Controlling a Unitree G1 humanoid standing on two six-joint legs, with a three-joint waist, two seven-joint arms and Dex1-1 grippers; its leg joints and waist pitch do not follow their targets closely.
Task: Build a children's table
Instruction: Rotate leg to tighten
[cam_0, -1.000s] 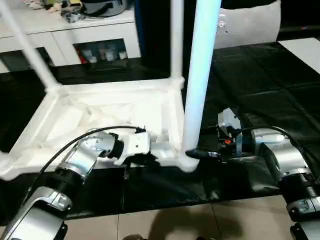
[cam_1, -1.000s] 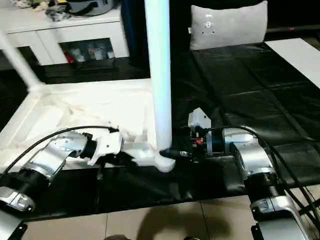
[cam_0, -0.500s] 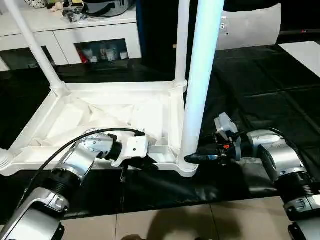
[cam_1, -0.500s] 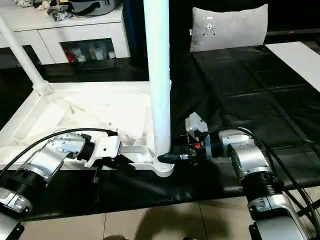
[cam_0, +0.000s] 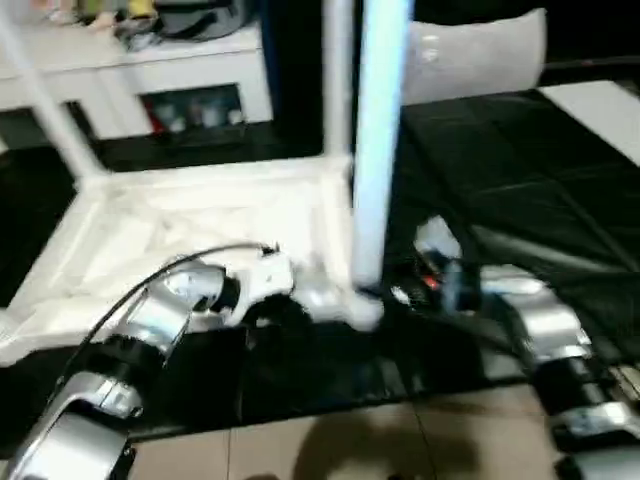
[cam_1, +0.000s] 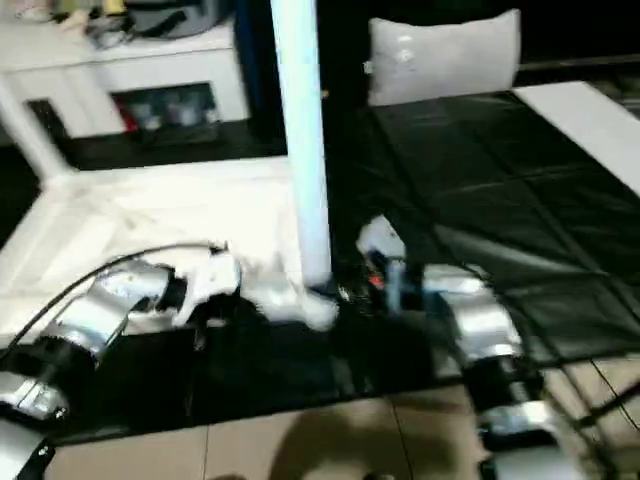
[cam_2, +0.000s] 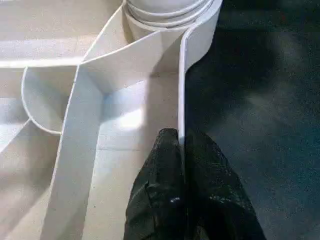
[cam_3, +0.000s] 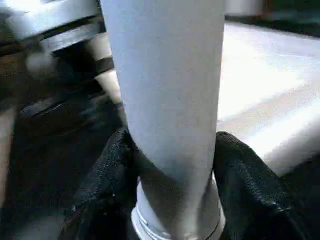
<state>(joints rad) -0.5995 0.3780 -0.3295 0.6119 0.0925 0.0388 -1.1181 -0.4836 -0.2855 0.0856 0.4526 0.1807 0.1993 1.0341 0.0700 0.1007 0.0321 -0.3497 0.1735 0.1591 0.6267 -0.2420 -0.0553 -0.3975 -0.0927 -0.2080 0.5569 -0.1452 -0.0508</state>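
Observation:
The white tabletop (cam_0: 200, 215) lies upside down on a black mat, ribs up. Three white legs stand in its corner sockets: the near right leg (cam_0: 378, 150), a far right leg (cam_0: 337, 80) and a far left leg (cam_0: 45, 100). My left gripper (cam_2: 181, 134) is shut on the thin rim wall of the tabletop's near edge, just beside the near right socket (cam_2: 170, 10). My right gripper (cam_3: 172, 150) comes in from the right at the foot of the near right leg (cam_3: 165, 90). Its black fingers (cam_3: 112, 165) press on both sides of the tube, just above the socket.
A grey cushion (cam_0: 480, 55) stands at the back right. A white cabinet (cam_0: 150, 70) with clutter on top runs along the back left. The black mat (cam_0: 520, 180) spreads to the right, with a white sheet (cam_0: 600, 110) at its far right. Tiled floor (cam_0: 350, 440) lies in front.
My right gripper's fingers have closed in onto the foot of the near right leg. The left gripper keeps its hold on the rim. The head camera has shifted.

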